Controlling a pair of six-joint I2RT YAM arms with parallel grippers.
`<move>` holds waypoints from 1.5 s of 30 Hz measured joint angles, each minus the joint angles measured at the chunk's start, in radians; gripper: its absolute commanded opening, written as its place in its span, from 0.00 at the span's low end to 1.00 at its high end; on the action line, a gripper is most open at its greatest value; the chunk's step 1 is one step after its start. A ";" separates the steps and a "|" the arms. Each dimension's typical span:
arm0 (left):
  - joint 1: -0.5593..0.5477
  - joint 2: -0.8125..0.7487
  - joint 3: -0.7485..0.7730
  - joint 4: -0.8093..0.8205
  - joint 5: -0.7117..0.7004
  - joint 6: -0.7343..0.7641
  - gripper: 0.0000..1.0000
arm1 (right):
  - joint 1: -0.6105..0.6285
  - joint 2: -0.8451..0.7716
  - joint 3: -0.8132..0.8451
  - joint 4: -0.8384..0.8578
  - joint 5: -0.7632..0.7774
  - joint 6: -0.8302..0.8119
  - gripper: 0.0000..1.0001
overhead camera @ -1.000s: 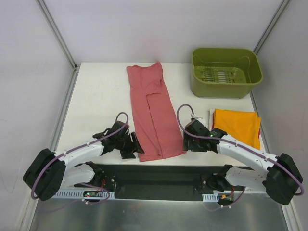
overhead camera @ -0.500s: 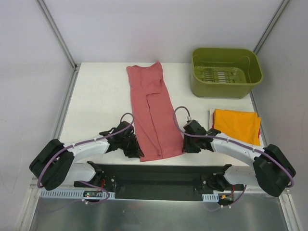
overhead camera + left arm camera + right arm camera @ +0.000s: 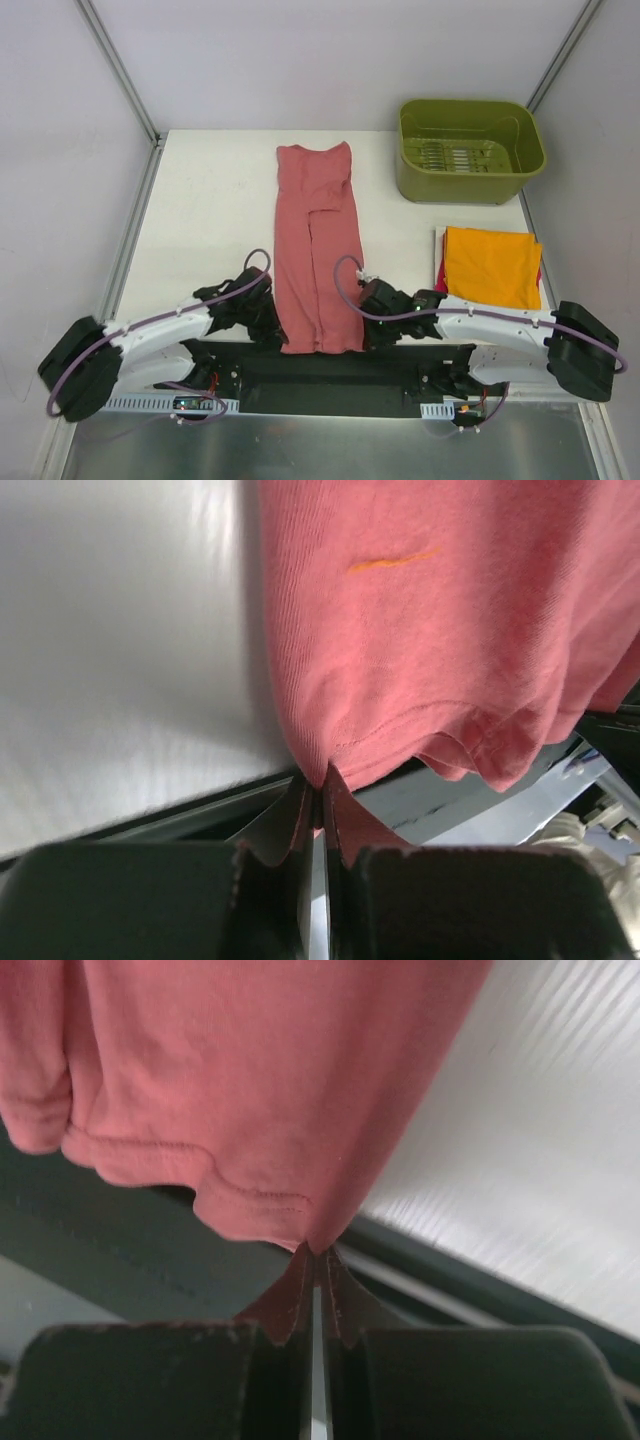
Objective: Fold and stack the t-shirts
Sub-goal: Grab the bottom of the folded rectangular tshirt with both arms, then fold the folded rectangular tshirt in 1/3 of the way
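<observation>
Salmon t-shirt (image 3: 318, 250) newly pinched at both near hem corners and dragged nearer.
Left fingers (image 3: 312, 798) and right fingers (image 3: 303, 1278), apart a second ago, now clamp its hem over the bench (image 3: 210, 220) edge. It lies straighter, likely ready for folding. The folded orange t-shirt (image 3: 490, 265) waits beside the green tub (image 3: 455, 186).

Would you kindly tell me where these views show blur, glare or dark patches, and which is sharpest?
Top external: even, soft light, sharp except for the motion-blurred left arm, no glare on the salmon t-shirt or table. Left wrist: hem sharp, near foreground dark and soft, table washed out. Right wrist: stitching crisp, table bright and streaked, foreground dark.
</observation>
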State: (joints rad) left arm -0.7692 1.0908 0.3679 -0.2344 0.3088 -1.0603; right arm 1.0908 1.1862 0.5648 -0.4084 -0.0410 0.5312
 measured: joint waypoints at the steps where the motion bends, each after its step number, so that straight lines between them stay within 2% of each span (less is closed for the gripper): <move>1: -0.004 -0.055 -0.016 -0.036 0.001 -0.002 0.00 | 0.032 -0.016 0.000 -0.017 0.003 0.015 0.01; 5: -0.005 -0.290 -0.040 -0.145 0.004 -0.011 0.00 | 0.136 -0.077 0.003 -0.056 0.013 0.053 0.00; 8: -0.004 -0.425 -0.035 -0.174 0.003 -0.009 0.00 | 0.153 -0.082 0.042 -0.111 0.049 0.048 0.01; 13: -0.004 -0.423 0.018 -0.205 -0.031 0.019 0.00 | 0.145 -0.074 0.187 -0.191 0.156 0.008 0.01; 21: 0.013 -0.238 0.241 -0.224 -0.191 0.110 0.00 | 0.004 -0.060 0.283 -0.211 0.263 -0.095 0.01; 25: 0.105 -0.124 0.350 -0.191 -0.245 0.183 0.00 | -0.106 -0.029 0.347 -0.196 0.287 -0.173 0.01; 31: 0.264 0.101 0.472 -0.119 -0.203 0.277 0.00 | -0.246 0.089 0.468 -0.159 0.280 -0.280 0.01; 36: 0.327 0.278 0.590 -0.074 -0.148 0.326 0.00 | -0.335 0.224 0.576 -0.140 0.253 -0.356 0.01; 45: 0.428 0.500 0.771 -0.034 -0.048 0.373 0.00 | -0.469 0.429 0.749 -0.119 0.190 -0.456 0.01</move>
State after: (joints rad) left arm -0.3412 1.5913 1.1385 -0.2687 0.2607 -0.6868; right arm 0.6216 1.6154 1.3136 -0.5270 0.1490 0.0750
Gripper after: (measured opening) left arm 0.011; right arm 0.021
